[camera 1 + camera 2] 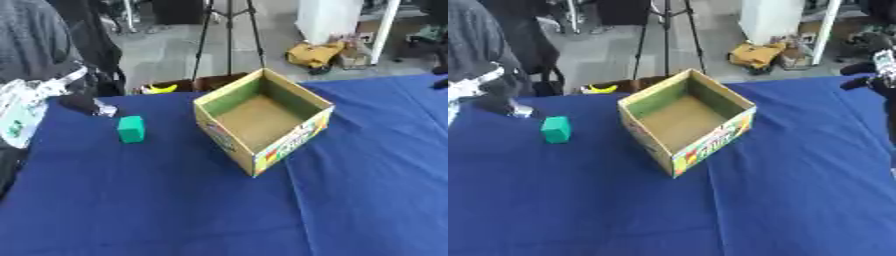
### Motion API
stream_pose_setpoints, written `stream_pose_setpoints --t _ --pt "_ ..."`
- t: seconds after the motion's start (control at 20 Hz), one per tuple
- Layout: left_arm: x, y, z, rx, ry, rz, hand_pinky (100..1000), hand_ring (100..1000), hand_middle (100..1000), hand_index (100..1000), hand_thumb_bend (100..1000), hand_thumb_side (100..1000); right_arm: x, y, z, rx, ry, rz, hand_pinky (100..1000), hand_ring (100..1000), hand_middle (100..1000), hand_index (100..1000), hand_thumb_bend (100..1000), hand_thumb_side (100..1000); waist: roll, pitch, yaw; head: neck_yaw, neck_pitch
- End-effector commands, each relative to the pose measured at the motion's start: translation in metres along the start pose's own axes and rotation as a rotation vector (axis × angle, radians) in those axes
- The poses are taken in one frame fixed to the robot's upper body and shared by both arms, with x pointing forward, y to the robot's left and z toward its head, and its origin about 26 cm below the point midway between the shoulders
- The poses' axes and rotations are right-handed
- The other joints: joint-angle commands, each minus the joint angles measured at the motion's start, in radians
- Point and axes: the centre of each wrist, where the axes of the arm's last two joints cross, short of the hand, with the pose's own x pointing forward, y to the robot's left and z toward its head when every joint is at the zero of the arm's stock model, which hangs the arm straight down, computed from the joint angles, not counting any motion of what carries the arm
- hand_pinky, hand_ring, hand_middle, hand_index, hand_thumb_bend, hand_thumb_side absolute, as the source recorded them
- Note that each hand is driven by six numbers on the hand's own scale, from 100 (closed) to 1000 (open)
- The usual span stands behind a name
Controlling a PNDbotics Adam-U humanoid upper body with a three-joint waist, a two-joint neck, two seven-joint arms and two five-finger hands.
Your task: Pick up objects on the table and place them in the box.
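My left hand came in from the upper left, forearm wrapped in white and grey, and was raised over the far left part of the blue table; it showed only as a dark blurred lump with something pale at its tip, and I could not tell whether the fingers were apart or together. My right hand hung at the right edge of the right eye view, dark, raised above the far right corner of the table; its fingers were too blurred for me to read as well. The green block lay on the cloth near the left hand, just to its near right and not touching it, standing upright. Further right, well apart from the block, the cardboard box stood open-topped near the table's middle, turned with one corner toward me, a coloured print on its near right wall, and I saw nothing inside it. The box lay well to the left of the right hand. Beyond the far table edge, a yellow thing showed in a dark container.
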Motion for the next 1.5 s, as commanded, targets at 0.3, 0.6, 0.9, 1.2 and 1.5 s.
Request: stream_pose_setpoints --t 0.3,0.6,0.9,1.2,1.5 --pt "-0.025 0.007 -0.001 0.012 0.057 -0.023 744 741 715 773 449 367 0.013 -0.006 -0.01 0.02 -0.042 0.018 535 626 726 858 100 829 0.03 0.017 -0.051 0.031 -0.042" --pt "-0.028 0.008 0.001 -0.039 0.038 -0.019 752 738 706 773 436 357 0.014 -0.008 -0.011 0.022 -0.045 0.022 534 626 725 859 100 835 0.045 0.034 -0.067 0.029 -0.044" --pt "-0.031 0.007 0.003 -0.064 0.037 -0.038 781 768 742 802 602 387 0.014 -0.008 -0.011 0.021 -0.043 0.022 534 626 725 858 100 836 0.049 0.036 -0.07 0.024 -0.046" --pt "-0.037 0.007 0.006 -0.078 0.044 -0.056 798 776 749 808 626 386 0.013 -0.009 -0.01 0.02 -0.04 0.022 533 626 725 859 100 838 0.053 0.036 -0.077 0.021 -0.05" --pt "-0.045 0.008 0.01 -0.065 0.06 -0.054 800 772 743 803 600 381 0.013 -0.01 -0.01 0.018 -0.04 0.024 532 625 725 859 100 841 0.061 0.044 -0.085 0.019 -0.056"
